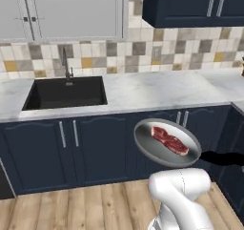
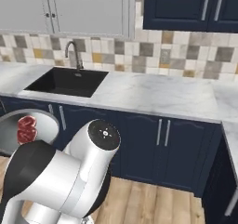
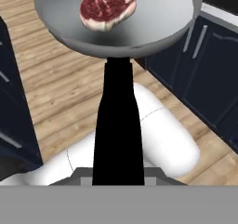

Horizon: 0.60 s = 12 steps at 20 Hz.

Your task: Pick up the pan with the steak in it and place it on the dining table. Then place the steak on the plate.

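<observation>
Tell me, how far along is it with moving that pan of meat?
Done: the pan is lifted, hanging in the air over the wooden floor in front of the navy cabinets, with the steak lying inside. In hand: the gripper is shut on the pan's black handle. Left: setting it on the dining table and putting the steak on a plate.

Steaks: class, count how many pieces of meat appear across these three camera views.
1. The single steak lies in the pan, which is carried above the wooden floor in front of the navy cabinets.
</observation>
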### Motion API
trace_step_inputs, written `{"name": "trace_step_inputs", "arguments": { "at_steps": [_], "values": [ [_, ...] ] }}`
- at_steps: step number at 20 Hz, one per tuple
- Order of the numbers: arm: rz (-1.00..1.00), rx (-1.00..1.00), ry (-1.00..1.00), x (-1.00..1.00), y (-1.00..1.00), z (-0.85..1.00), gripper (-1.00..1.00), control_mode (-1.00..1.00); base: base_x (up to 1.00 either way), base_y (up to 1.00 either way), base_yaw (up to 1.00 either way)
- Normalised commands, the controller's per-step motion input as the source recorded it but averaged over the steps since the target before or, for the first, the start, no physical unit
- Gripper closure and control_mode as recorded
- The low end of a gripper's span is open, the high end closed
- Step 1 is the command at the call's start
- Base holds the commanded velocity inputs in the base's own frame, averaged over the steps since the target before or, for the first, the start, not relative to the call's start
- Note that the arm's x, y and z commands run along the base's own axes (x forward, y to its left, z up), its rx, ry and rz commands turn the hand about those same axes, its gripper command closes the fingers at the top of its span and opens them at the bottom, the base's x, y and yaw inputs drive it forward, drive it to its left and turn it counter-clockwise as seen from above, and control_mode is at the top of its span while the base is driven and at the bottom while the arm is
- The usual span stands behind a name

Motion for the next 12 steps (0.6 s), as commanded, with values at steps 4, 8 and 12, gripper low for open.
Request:
{"name": "trace_step_inputs", "arguments": {
  "at_steps": [4,8,12],
  "values": [
    [0.00,0.00,0.00,0.00,0.00,0.00,1.00,1.00,0.14,-0.02,0.39],
    [0.00,0.00,0.00,0.00,0.00,0.00,1.00,1.00,-0.05,0.00,0.47],
    [0.00,0.00,0.00,0.00,0.00,0.00,1.00,1.00,-0.05,0.00,0.47]
  ]
}}
